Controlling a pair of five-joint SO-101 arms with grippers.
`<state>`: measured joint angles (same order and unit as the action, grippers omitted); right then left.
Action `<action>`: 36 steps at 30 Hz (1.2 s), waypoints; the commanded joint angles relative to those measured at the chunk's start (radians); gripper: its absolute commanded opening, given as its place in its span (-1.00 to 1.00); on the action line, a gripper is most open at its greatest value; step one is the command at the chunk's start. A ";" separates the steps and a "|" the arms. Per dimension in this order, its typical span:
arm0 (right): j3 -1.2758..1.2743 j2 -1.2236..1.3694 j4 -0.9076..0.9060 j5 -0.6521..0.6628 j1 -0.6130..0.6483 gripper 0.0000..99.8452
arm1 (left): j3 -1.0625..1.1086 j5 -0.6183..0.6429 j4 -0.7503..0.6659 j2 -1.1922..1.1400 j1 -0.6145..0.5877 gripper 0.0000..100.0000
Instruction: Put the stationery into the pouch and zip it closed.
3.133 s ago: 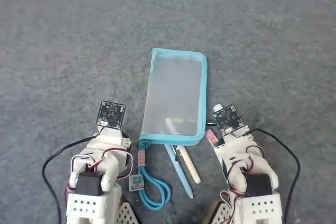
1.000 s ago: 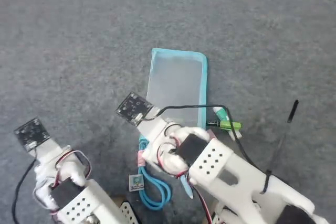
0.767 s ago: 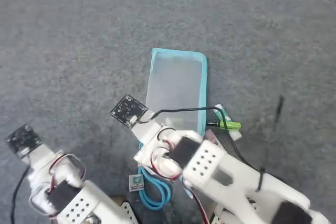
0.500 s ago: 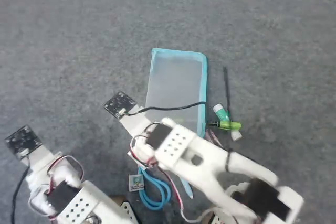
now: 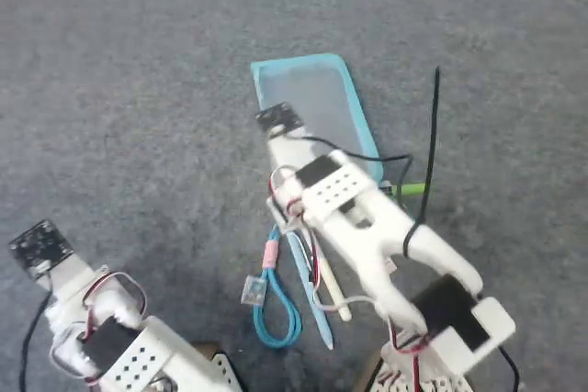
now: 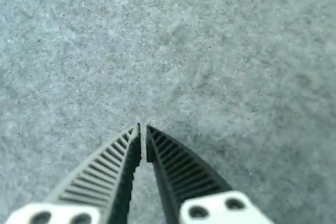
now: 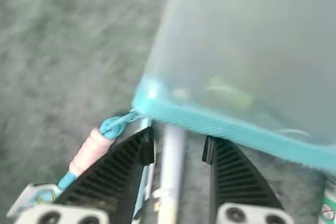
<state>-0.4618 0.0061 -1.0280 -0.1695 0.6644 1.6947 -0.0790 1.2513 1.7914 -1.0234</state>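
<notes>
The right end effector (image 7: 179,141) hangs low at the near short edge of the pouch (image 5: 322,98), its jaws partly open and straddling the white pen (image 7: 170,161) without closing on it, so it has hold of nothing. The left end effector (image 6: 143,127) is well apart from the pouch over bare grey surface (image 5: 138,89), its jaws drawn together to a thin slit and empty. The pouch lies flat and somewhat askew, and the white pen and a blue pen (image 5: 314,305) lie side by side with their far ends at its near edge. A blue lanyard (image 7: 118,124) with a pink bead (image 7: 89,148) trails away from the corner of that same edge. A green marker (image 5: 411,189) lies just beside the pouch's long side, partly under the right arm. The step in hand looks like loading: neither pen seems to be fully inside yet, and zipping has not begun. The next move probably calls for the jaws to close on the white pen and slide it lengthwise through the pouch's mouth, keeping it level so it does not catch on the teal edging. The right arm covers the pouch's near end in the high view, so whether the mouth is open, and where the zip pull sits, cannot be told. A greenish smear shows through the pouch's clear wall in the right wrist view, and I cannot tell whether it is inside or beyond it.
</notes>
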 commanded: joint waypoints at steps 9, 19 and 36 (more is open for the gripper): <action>0.153 -0.101 -0.145 0.032 -0.111 -0.65 | -0.010 -0.014 0.005 0.018 0.011 -0.98; 0.021 -0.217 -0.114 0.032 0.114 -0.65 | -0.010 -0.014 0.005 0.018 0.011 -0.98; 0.041 -0.005 0.047 -0.086 0.208 -0.65 | -0.010 -0.014 0.005 0.018 0.012 -0.98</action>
<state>-0.4757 -0.0138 -0.9989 -0.2355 0.8623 1.6947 -0.0806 1.2513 1.7929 -1.0203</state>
